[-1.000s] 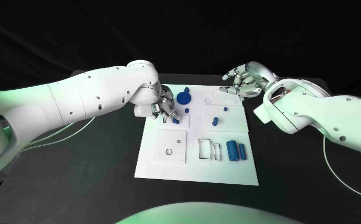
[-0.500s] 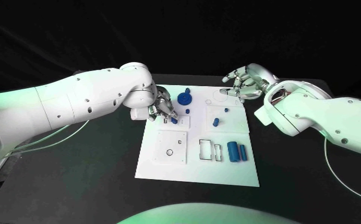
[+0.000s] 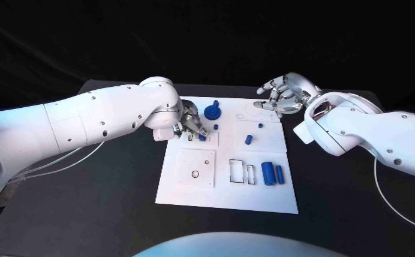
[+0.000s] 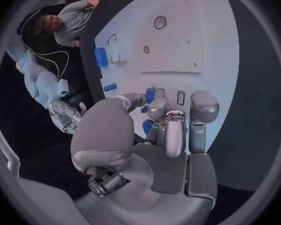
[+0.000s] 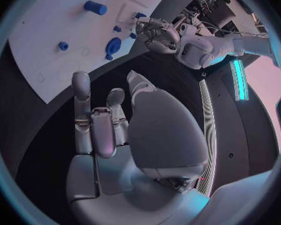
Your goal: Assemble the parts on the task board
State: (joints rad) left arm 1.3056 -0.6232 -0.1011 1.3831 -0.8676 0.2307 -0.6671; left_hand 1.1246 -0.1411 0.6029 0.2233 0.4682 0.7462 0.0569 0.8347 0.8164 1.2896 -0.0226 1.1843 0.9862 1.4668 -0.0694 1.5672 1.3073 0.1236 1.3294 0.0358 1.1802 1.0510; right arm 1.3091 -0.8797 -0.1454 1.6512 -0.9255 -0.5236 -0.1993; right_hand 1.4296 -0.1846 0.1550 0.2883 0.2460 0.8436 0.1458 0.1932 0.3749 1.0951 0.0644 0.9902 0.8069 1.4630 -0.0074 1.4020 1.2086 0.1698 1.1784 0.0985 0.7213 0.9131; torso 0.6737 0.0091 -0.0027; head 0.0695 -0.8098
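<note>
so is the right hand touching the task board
Apart: in the right wrist view the right hand hangs open over dark table, short of the task board's edge.

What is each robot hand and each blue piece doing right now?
left hand: fingertips pinching a small blue part against the task board
right hand: holding nothing, fingers apart, at the board's far right corner
blue gear: lying flat on the board
two blue cylinders: lying side by side

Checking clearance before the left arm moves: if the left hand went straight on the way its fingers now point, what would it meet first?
Probably the small blue part at its fingertips, then the task board beneath it; contact is unclear.
</note>
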